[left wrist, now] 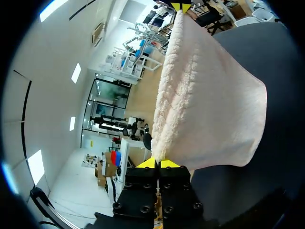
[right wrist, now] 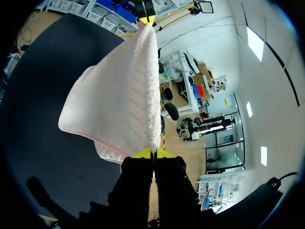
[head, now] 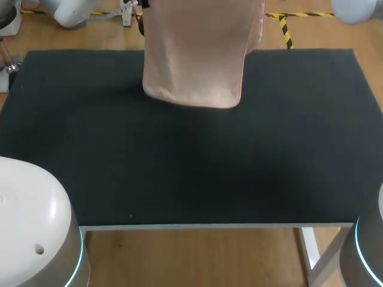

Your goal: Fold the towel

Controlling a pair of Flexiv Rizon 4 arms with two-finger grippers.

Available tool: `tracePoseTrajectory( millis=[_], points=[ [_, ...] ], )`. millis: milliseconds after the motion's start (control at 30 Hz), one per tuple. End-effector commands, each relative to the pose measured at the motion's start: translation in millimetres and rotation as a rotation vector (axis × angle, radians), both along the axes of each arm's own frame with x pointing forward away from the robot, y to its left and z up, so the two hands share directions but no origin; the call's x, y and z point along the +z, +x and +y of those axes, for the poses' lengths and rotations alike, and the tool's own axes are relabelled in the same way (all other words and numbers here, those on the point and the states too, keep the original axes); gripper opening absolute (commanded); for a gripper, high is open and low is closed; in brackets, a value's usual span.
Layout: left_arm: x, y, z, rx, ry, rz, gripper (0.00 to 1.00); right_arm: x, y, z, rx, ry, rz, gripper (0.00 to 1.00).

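The pale pink towel (head: 194, 60) hangs as a sheet over the far middle of the dark surface (head: 191, 173), with its rounded lower edge nearest the surface. Whether that edge touches it cannot be told. The left claw (left wrist: 157, 163) is clamped on one top corner of the towel, yellow tips pressed together on the fluffy edge, and the cloth stretches away ahead of it. The right claw (right wrist: 152, 153) pinches the opposite top corner likewise. The towel's top edge runs between the two claws.
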State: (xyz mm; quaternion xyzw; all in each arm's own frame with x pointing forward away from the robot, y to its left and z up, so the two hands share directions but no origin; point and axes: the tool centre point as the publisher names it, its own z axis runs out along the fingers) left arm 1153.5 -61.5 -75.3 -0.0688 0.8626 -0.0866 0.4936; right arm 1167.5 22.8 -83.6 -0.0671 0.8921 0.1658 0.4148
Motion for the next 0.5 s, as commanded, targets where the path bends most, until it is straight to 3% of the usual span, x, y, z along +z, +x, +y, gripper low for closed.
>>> tracePoseTrajectory(
  millis=[33, 500],
  points=[
    [11.8, 5.3, -9, 0.037, 0.000, -0.011, 0.00, 8, 21.4, 0, 0.026, -0.008, 0.000, 0.00],
    [49.1, 24.7, -51, 0.147, -0.072, -0.068, 0.00, 41, 80.3, -28, 0.096, -0.048, -0.093, 0.00]
  ],
)
